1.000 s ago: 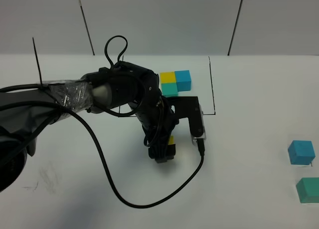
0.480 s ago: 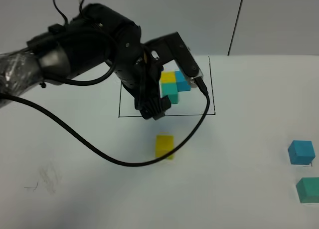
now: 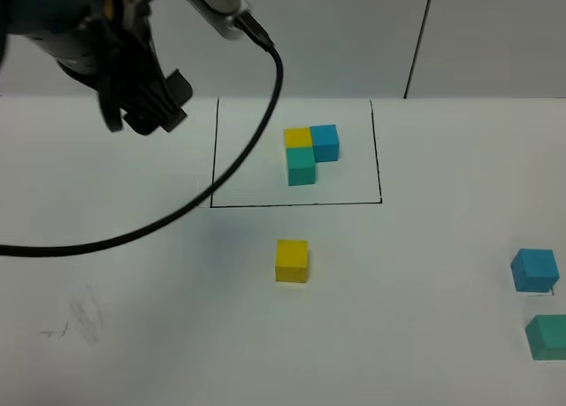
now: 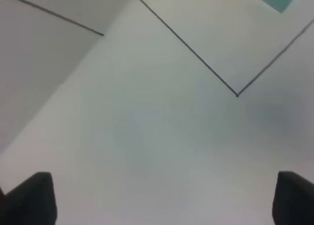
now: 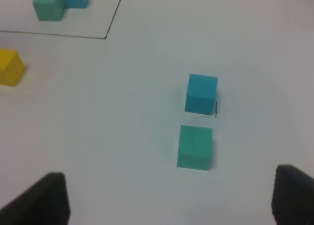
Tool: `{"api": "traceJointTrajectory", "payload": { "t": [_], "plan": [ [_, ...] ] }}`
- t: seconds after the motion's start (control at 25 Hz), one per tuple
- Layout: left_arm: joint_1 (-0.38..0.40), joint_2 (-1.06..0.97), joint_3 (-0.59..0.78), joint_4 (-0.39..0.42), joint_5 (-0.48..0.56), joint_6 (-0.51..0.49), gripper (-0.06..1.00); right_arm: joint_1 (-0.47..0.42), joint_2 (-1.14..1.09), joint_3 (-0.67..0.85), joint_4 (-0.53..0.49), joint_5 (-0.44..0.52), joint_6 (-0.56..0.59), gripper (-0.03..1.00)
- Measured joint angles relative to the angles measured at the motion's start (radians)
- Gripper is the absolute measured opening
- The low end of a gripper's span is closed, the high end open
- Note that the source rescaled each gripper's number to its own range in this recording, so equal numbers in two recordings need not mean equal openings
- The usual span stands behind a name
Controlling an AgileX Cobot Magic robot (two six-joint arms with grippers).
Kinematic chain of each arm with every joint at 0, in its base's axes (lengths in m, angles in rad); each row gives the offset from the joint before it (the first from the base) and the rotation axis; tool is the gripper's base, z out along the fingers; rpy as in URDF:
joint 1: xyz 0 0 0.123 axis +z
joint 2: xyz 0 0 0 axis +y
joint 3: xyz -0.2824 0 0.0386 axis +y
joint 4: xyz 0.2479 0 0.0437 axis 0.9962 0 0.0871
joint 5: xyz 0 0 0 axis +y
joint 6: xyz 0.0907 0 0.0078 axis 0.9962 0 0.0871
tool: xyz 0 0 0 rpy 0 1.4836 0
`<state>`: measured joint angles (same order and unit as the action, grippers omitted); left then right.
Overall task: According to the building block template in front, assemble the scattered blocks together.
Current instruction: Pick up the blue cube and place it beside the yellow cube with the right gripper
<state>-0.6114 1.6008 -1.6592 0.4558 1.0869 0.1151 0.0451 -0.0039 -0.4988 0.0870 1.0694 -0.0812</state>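
The building block template [image 3: 309, 153] is a joined yellow, blue and teal-green trio inside a thin black rectangle [image 3: 380, 158]; it also shows in the right wrist view [image 5: 54, 2]. The loose yellow cube [image 3: 292, 260] lies just in front of the frame. The loose blue cube [image 3: 534, 270] and teal-green cube [image 3: 547, 336] lie close together at the far right, and the right wrist view shows them too: blue [image 5: 201, 93], teal-green [image 5: 195, 146], yellow [image 5: 10, 66]. My left gripper [image 3: 146, 114] hangs high at the back left, open and empty [image 4: 164, 200]. My right gripper [image 5: 169, 198] is open and empty, short of the blue and teal-green cubes.
The white table [image 3: 159, 317] carries faint pencil marks at the front left [image 3: 75, 322]. A black cable [image 3: 177, 225] loops from the left arm over the table's left half. The frame's corner [image 4: 237, 93] shows in the left wrist view.
My left gripper let go of the yellow cube, rose and swung back to the far left. The yellow cube now rests alone in front of the frame.
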Motion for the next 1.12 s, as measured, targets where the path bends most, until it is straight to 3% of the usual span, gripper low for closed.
{"api": "traceJointTrajectory", "payload": {
  "t": [0.24, 0.48, 0.88, 1.12],
  "plan": [
    [0.000, -0.177, 0.000, 0.039, 0.104, -0.090, 0.93, 0.000, 0.000, 0.000, 0.000, 0.000, 0.000, 0.73],
    [0.000, -0.369, 0.034, 0.042, 0.107, -0.094, 0.89, 0.000, 0.000, 0.000, 0.000, 0.000, 0.000, 0.73],
    [0.000, -0.871, 0.321, 0.044, 0.107, -0.105, 0.83, 0.000, 0.000, 0.000, 0.000, 0.000, 0.000, 0.73],
    [0.003, -1.170, 0.476, 0.025, 0.108, -0.115, 0.73, 0.000, -0.001, 0.000, 0.000, 0.000, 0.000, 0.73]
  ]
}}
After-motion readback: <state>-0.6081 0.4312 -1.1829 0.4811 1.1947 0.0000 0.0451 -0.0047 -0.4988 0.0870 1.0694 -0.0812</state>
